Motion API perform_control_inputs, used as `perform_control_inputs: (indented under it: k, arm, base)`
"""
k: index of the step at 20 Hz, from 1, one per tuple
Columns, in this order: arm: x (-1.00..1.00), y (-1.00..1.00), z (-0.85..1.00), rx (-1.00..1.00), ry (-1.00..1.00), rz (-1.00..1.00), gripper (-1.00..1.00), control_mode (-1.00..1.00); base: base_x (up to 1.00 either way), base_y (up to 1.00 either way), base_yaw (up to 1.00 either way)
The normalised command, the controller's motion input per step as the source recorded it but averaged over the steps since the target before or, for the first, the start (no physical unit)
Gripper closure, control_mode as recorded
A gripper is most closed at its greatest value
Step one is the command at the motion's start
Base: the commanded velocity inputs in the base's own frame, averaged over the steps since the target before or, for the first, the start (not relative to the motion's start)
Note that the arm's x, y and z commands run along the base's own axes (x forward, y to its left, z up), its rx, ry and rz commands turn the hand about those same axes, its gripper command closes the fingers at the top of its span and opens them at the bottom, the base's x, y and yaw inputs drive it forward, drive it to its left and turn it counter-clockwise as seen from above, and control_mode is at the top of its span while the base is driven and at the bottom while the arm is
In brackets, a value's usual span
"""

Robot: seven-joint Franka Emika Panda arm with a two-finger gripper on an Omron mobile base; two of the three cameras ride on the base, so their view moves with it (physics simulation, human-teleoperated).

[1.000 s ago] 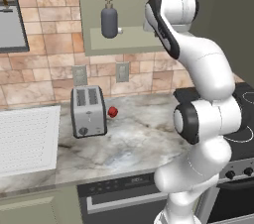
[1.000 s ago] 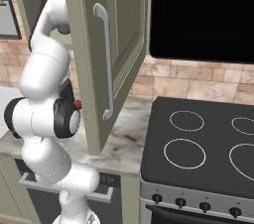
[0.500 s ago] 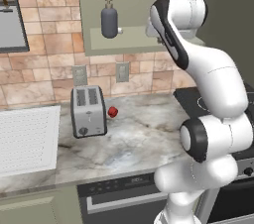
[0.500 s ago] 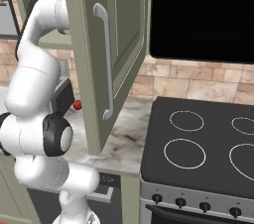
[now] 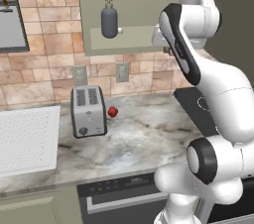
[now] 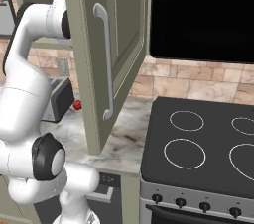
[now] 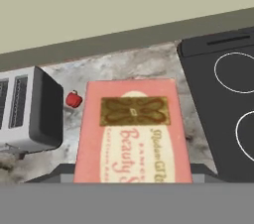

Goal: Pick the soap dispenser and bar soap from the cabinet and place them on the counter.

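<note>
The kitchen wall holds the open cabinet point(image 5: 134, 44), with my dispenser point(image 5: 109, 20) waiting on its shelf. Below, the tabletop point(image 7: 149, 67) is where I'm headed, between toaster point(image 7: 30, 109) and stove point(image 7: 223, 104). My hand grips the soap point(image 7: 133, 131) flat, high above that marble.

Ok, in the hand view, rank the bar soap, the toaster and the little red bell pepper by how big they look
1. bar soap, looks largest, though it sits right at the camera, so nearness inflates it.
2. toaster, partly cut off by the frame edge.
3. red bell pepper, clearly smallest.
</note>
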Motion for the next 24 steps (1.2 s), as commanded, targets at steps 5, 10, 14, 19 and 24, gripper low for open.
perform_control_inputs:
  k: [5,10,14,19,24]
  arm:
    - [-0.37,-0.01,-0.34,0.00,0.02,-0.05,1.00,-1.00]
    - [-0.48,-0.01,-0.40,0.00,0.00,-0.03,1.00,-1.00]
    - [-0.39,0.00,-0.39,-0.01,0.04,-0.02,1.00,-1.00]
    - [-0.33,-0.01,-0.44,-0.01,0.05,-0.01,1.00,-1.00]
    - [-0.19,-0.06,-0.44,-0.02,0.06,0.00,1.00,-1.00]
  base:
    - [0.00,0.00,0.00]
    - [0.00,0.00,0.00]
    - [0.00,0.00,0.00]
    - [0.00,0.00,0.00]
    - [0.00,0.00,0.00]
